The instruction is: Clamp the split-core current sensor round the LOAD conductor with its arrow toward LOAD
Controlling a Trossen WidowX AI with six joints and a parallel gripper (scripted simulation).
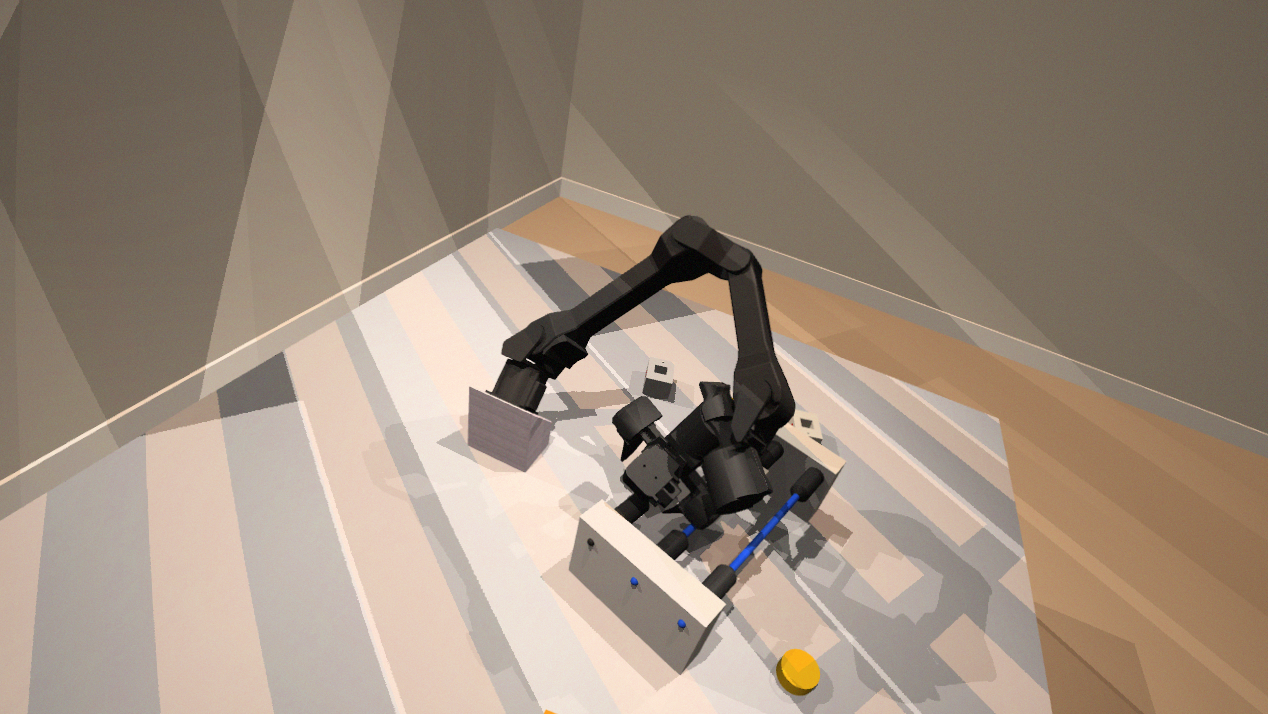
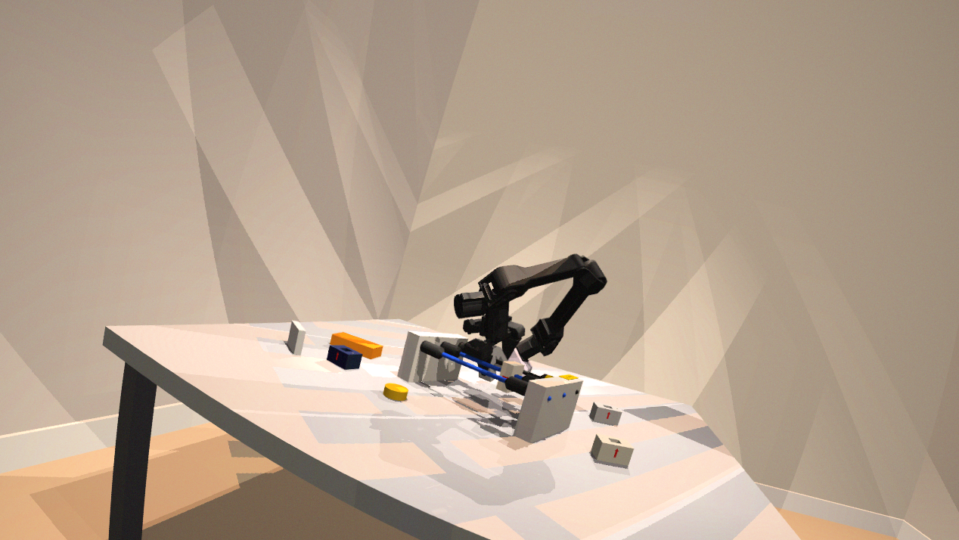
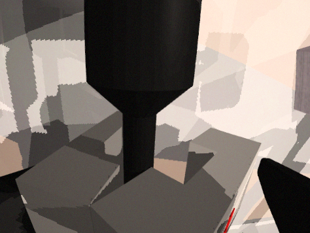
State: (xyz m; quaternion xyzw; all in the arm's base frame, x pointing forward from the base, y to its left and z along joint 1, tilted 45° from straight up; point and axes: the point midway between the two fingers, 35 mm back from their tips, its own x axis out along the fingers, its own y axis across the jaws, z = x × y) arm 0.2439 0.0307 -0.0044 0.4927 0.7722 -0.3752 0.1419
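The grey split-core sensor point(image 3: 157, 203) point(image 2: 512, 367) sits at the black conductor point(image 3: 138, 141). In the wrist view the conductor's thin part runs down into the gap between the sensor's smaller left piece and its main body. A red arrow point(image 3: 229, 220) shows on its right side. Whether it is latched I cannot tell. My gripper point(image 3: 179, 158) is open around it; bare space shows between the right fingertip and the sensor. Two blue conductors point(image 1: 764, 533) point(image 2: 473, 365) run alongside, between upright end blocks point(image 1: 643, 594) point(image 2: 547, 410). No LOAD lettering is legible. The arm hides the sensor in the top view.
Two pale blocks with red arrows point(image 2: 606, 415) point(image 2: 612, 451) stand beyond the near end block. A yellow disc point(image 1: 797, 671) point(image 2: 395, 391), dark blue block point(image 2: 344, 357), orange bar point(image 2: 355, 344) and white plate point(image 2: 295, 338) stand elsewhere. A grey-purple wedge point(image 1: 505, 430) point(image 3: 302, 82) is by the arm.
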